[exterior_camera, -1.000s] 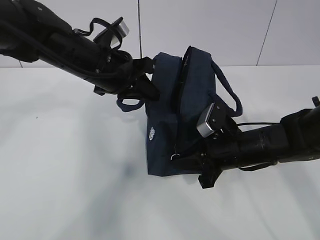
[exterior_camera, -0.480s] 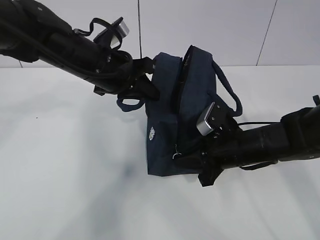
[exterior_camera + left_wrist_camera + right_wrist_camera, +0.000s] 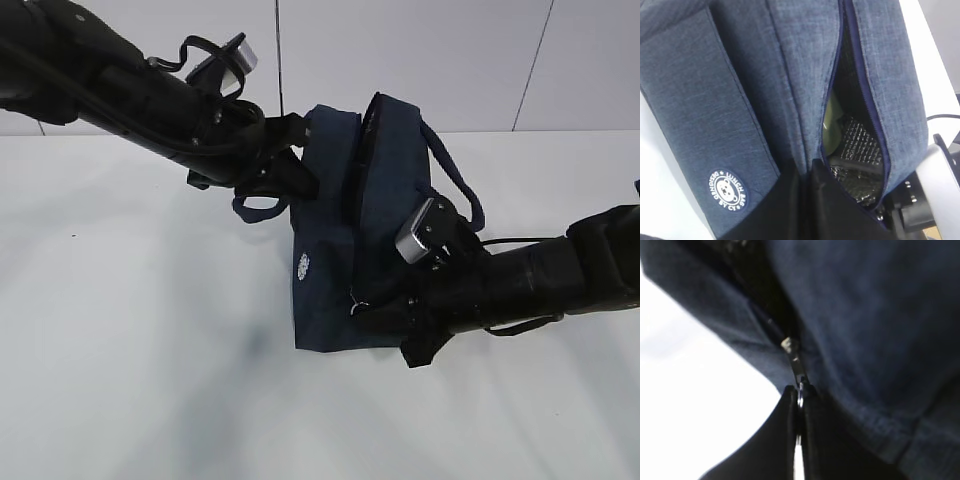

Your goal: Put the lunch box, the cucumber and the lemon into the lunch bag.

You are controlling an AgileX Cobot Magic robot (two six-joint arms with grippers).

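The lunch bag point(image 3: 345, 250) lies on the white table point(image 3: 130, 380) with its long axis running from the near edge away toward the wall, its zippered mouth facing up and partly gaping. At the bag's near end the right gripper point(image 3: 372, 315) presses against the fabric; in the right wrist view its two dark fingers point(image 3: 785, 440) are closed to a narrow slit, pinching the metal ring of the zipper pull point(image 3: 799, 375), whose slider sits at the end of the dark zipper track just above. That view is blurred and so close that nothing of the bag's interior shows. Further along the bag, the left wrist view looks down into the opening: the silvery lining point(image 3: 860, 155) catches the light, and a pale yellow-green shape point(image 3: 832, 135) lies against one inner wall, too much hidden by the bag's lips to say whether it is the lunch box lid or the lemon. A round white bear logo point(image 3: 727, 189) marks the bag's side panel. At the bag's far end the left gripper point(image 3: 290, 165) is clamped shut on a fold of the navy fabric near the rim, holding that end lifted, with one loop handle point(image 3: 262, 208) dangling just beneath it. The second handle point(image 3: 455, 185) arcs over the bag's other side, above the right arm. The cucumber cannot be made out anywhere.
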